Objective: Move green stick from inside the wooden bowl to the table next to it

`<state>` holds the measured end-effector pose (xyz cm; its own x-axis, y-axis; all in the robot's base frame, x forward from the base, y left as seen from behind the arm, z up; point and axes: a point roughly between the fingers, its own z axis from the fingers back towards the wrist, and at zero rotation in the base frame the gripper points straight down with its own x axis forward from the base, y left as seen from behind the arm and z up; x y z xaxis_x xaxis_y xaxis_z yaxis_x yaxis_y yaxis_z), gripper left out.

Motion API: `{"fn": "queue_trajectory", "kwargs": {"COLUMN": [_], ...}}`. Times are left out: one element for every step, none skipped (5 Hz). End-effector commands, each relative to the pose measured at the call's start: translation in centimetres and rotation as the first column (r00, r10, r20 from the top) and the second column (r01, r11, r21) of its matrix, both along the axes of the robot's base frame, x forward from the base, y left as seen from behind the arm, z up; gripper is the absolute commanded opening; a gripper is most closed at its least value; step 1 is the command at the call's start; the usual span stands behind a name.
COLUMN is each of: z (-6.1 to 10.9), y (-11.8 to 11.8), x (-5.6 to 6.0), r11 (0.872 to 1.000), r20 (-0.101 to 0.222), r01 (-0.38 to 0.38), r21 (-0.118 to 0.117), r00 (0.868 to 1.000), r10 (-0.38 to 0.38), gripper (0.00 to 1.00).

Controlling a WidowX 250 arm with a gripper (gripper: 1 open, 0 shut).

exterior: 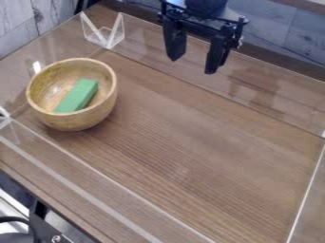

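Note:
The green stick (79, 94) lies flat inside the wooden bowl (102, 79), which stands on the left part of the table (191, 142). My gripper (195, 52) hangs at the back of the table, well to the right of the bowl and above the surface. Its dark fingers (216, 54) point down and stand apart, with nothing between them.
Low clear plastic walls (76, 180) run along the table's edges. A clear plastic bracket (105, 31) sits at the back left corner, beyond the bowl. A grey wood-plank-pattern wall rises behind the table.

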<state>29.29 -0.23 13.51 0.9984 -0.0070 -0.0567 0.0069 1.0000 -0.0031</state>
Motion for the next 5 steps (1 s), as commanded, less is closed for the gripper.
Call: {"fn": "queue_trajectory", "kwargs": {"z": [-0.8,-1.1,-1.0,-1.2,-2.0], "y": [0.2,2.8,6.6,9.9,12.0], "x": [-0.5,-1.9,-3.4,-4.1,-4.5], "r11": [1.000,0.999,0.994,0.986,0.988], "r20": [-0.022,-0.015,0.014,0.038,0.055], "r01": [0.006,-0.053,-0.106,-0.165,-0.150], "r21": [0.002,0.008,0.018,0.032,0.048], "r00": [1.000,0.998,0.994,0.986,0.988], "r10": [-0.006,0.053,0.106,0.163,0.147], "gripper": [1.00,1.00,1.00,1.00,1.00]}}
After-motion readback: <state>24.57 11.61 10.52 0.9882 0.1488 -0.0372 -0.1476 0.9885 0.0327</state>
